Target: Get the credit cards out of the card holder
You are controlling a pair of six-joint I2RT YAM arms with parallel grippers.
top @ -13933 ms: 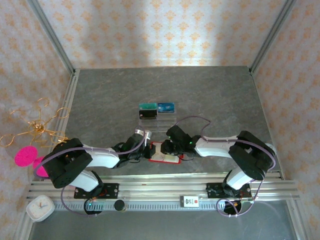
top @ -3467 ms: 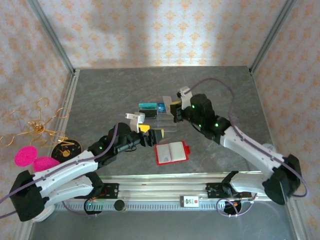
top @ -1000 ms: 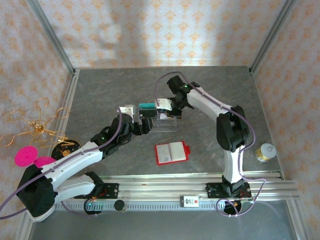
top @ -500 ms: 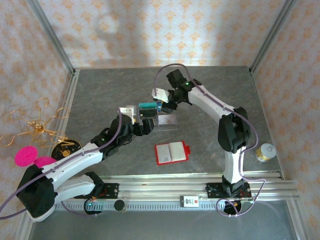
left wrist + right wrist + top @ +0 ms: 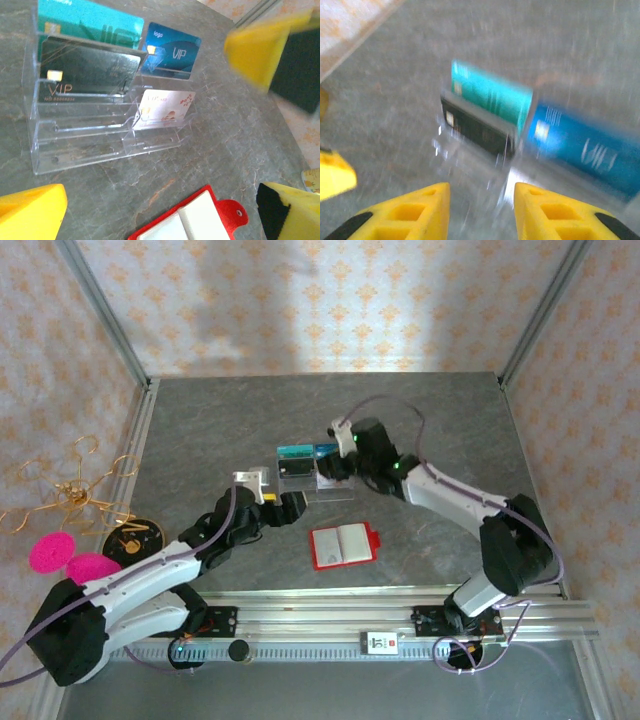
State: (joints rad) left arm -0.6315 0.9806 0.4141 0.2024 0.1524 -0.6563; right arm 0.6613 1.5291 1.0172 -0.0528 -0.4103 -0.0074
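The card holder [image 5: 345, 544] lies open on the table, a red case with pale inner pockets [image 5: 200, 220]. Behind it a clear tray [image 5: 318, 487] holds the bright blue credit card [image 5: 170, 52], a pale credit card [image 5: 162, 107], a teal card [image 5: 90, 22] and a black card [image 5: 85, 70]. My left gripper [image 5: 290, 502] hovers open just left of the tray, beyond the card holder's far edge [image 5: 162, 212]. My right gripper [image 5: 332, 468] is open over the tray's right side, with nothing between its fingers [image 5: 480, 200]. In the blurred right wrist view the blue card [image 5: 585, 142] stands ahead.
A gold wire ornament [image 5: 70, 495], pink discs [image 5: 50, 552] and a dark round object [image 5: 135, 537] sit at the left wall. A white clock [image 5: 80, 655] is at the near left. A metal rail [image 5: 330, 615] runs along the near edge.
My right gripper has opened and its arm has swung from over the card holder to the right side of the tray. The left gripper has risen and moved slightly toward the far left.
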